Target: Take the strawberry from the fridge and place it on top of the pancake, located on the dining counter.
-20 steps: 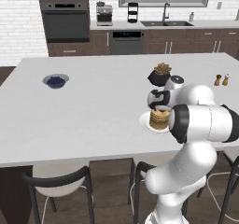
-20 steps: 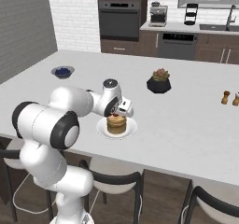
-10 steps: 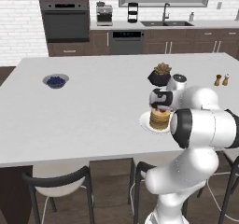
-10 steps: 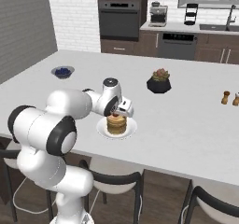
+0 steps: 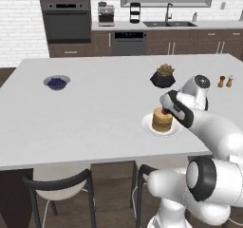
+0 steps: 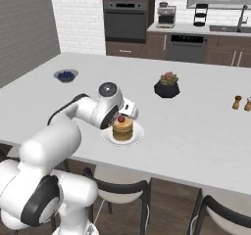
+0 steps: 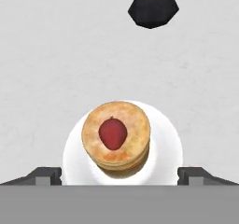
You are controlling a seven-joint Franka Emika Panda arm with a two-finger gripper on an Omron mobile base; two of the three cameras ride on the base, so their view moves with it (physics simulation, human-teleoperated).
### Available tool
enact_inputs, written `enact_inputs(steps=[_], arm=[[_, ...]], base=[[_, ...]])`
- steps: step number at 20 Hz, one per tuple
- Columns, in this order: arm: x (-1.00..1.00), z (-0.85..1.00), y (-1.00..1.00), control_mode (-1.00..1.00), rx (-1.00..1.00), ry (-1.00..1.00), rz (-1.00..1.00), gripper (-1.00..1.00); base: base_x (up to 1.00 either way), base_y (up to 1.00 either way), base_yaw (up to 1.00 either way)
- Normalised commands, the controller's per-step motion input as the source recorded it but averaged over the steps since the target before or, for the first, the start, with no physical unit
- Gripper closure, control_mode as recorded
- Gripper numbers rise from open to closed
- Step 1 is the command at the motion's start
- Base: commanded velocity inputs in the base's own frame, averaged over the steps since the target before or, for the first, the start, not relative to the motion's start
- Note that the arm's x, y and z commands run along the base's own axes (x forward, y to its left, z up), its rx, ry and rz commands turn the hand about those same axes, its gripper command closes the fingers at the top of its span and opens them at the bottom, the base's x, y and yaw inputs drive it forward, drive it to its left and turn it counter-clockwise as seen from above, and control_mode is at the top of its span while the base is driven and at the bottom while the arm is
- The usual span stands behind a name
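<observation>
The strawberry point(image 7: 113, 133) lies centred on the pancake point(image 7: 116, 135), between and beyond the pincer point(image 7: 119, 174) tips. The pincer stands spread wide, holding nothing, seemingly just above the stack on the white surface point(image 7: 56, 69).

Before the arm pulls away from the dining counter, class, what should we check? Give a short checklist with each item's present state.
1. Strawberry lies on top of the pancake: ok.
2. Gripper open, fingertips wide apart and clear of the berry: ok.
3. Pancake stack sits upright on its white plate: ok.
4. Plate rests on the dining counter, back from the edge: ok.
5. Potted plant stands apart from the arm: ok.
</observation>
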Motion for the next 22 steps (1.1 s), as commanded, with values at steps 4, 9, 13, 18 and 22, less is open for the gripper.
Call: enact_inputs(steps=[4, 9, 13, 18, 22], arm=[[-1.00, 0.87, 0.06, -1.00, -0.01, -0.27, 0.00, -1.00], [-1.00, 1.00, 0.12, -1.00, -0.03, -0.11, 0.00, -1.00], [-1.00, 1.00, 0.15, -1.00, -0.06, -0.01, 0.00, -1.00], [-1.00, 1.00, 0.19, -1.00, -0.07, 0.00, 0.00, -1.00], [-1.00, 0.95, 0.23, -1.00, 0.00, 0.00, 0.00, -1.00]], base=[[0.00, 0.00, 0.00], [0.00, 0.00, 0.00], [0.00, 0.00, 0.00], [0.00, 0.00, 0.00], [0.00, 0.00, 0.00]])
